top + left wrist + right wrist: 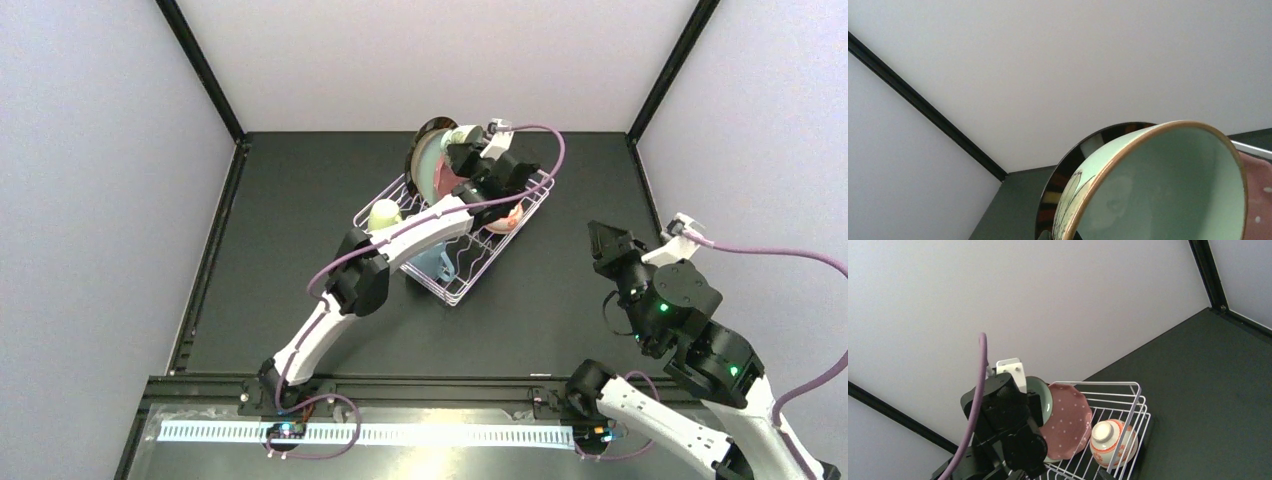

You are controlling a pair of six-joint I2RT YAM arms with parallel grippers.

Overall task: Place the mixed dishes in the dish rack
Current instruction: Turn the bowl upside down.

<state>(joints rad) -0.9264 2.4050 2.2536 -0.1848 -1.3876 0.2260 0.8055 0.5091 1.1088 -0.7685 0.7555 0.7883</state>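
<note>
Here we see the left gripper (466,155) closed narrow over the far end of the dish rack (470,262), close to the upright teal flower plate (1168,190); whether it pinches the rim we cannot tell. The pink dotted scalloped plate (1068,420) and the overturned red-orange bowl (1113,442) sit inside the rack. The right gripper (608,238) hangs wide open, well apart.

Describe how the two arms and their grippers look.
Both arms have white links joined by black joint housings. The left arm and right arm each carry a purple cable up to a white camera bracket at the wrist. The left gripper and right gripper are black. Small green lights glow on the right arm's joints.
</note>
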